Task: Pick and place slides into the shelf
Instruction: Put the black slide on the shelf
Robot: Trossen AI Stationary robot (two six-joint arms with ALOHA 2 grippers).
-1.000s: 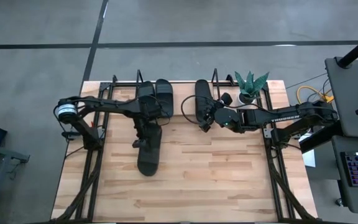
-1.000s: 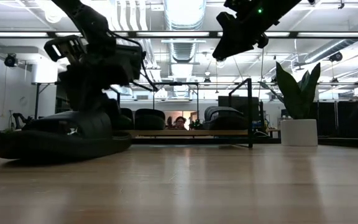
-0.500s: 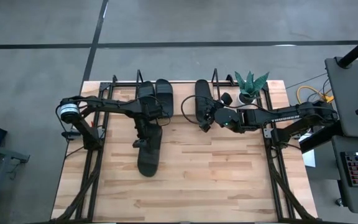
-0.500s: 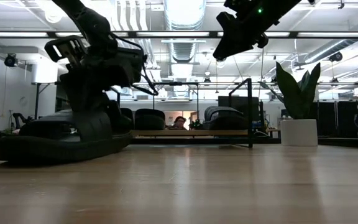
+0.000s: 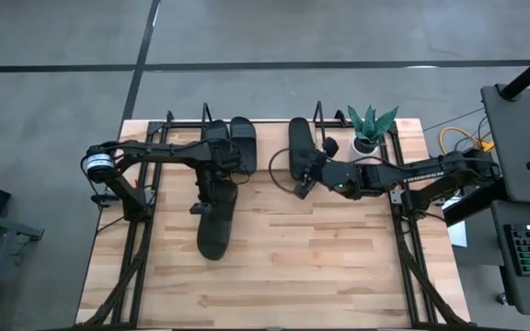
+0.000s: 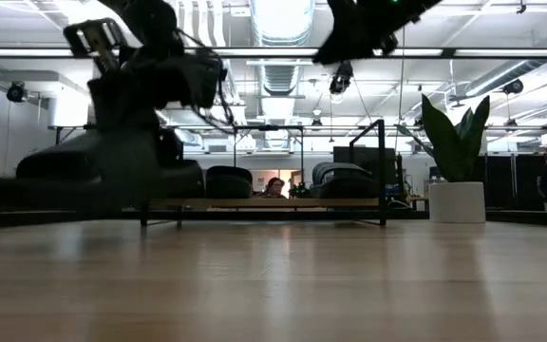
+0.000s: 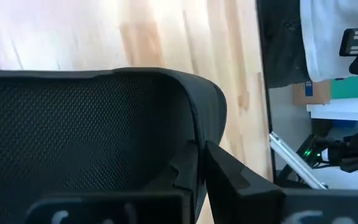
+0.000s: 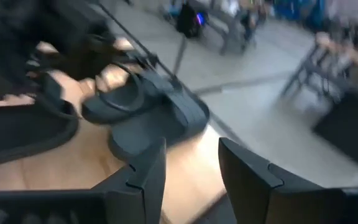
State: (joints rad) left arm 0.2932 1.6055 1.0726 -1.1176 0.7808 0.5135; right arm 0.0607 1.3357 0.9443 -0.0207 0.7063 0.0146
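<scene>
My left gripper (image 5: 208,191) is shut on a black slide (image 5: 213,230) near its far end, over the table's left middle. In the low view this slide (image 6: 74,180) hangs above the tabletop. Two slides (image 5: 230,142) rest on their soles side by side on the shelf's board (image 5: 267,133). A third (image 5: 299,147) rests on the board farther right. My right gripper (image 5: 305,176) is open and empty, just near of that third slide. Its fingers (image 8: 148,174) stand apart in the right wrist view. My left gripper holds the slide by its textured strap part (image 7: 185,124) toward the slide's far end. Both fingers show, one on each side of the strap's edge. The fingers come from above, pointing down. The slide is lifted clear of the table, roughly level.
A potted plant (image 5: 371,129) stands at the table's far right, beside the shelf's wire end frame (image 6: 382,171). A cable loop (image 5: 274,164) lies in front of the shelf. Bare tabletop (image 5: 320,257) takes up the near half. A person (image 6: 274,187) shows in the room behind.
My left gripper has risen with the slide and gone a little toward the table's left edge. The slide lay on the table and now hangs clear of it. My right gripper has gone up and slightly toward the left.
</scene>
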